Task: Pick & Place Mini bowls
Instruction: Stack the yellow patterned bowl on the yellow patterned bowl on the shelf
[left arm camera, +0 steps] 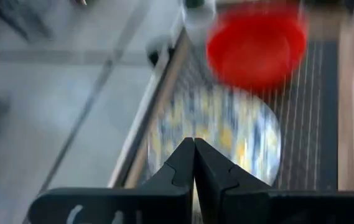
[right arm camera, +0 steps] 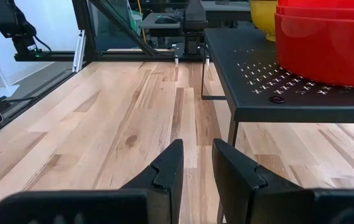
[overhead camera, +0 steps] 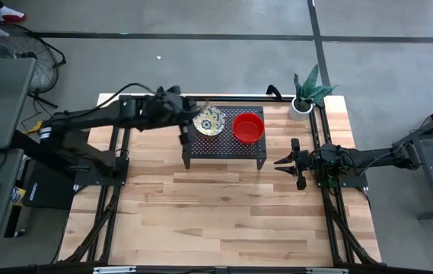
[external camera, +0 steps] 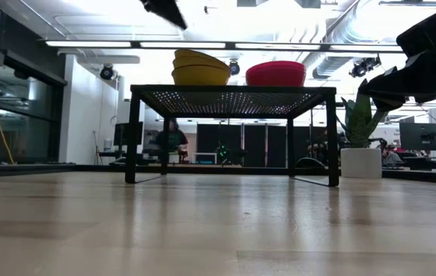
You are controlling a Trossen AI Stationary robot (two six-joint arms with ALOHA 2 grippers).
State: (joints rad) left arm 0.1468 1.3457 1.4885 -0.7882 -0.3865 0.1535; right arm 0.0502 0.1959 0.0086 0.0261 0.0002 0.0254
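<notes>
Two stacks of mini bowls sit on a black perforated stand [overhead camera: 224, 150]. The cream floral stack [overhead camera: 209, 120] is on its left part and the red stack [overhead camera: 248, 127] on its right. From the low view, the floral stack [external camera: 200, 69] shows yellow outsides beside the red stack [external camera: 276, 73]. My left gripper [left arm camera: 194, 146] is shut and hovers above the far-left rim of the floral stack [left arm camera: 226, 134], clear of it [external camera: 173, 17]. My right gripper [overhead camera: 279, 162] waits slightly open, low over the table to the right of the stand, with the red stack [right arm camera: 326, 43] ahead of it.
A white plant pot [overhead camera: 301, 106] with a green plant stands at the table's far right corner, behind the stand. Bare wooden table [overhead camera: 224, 213] stretches from the stand toward the near edge. The room beyond shows desks and a seated person [external camera: 172, 142].
</notes>
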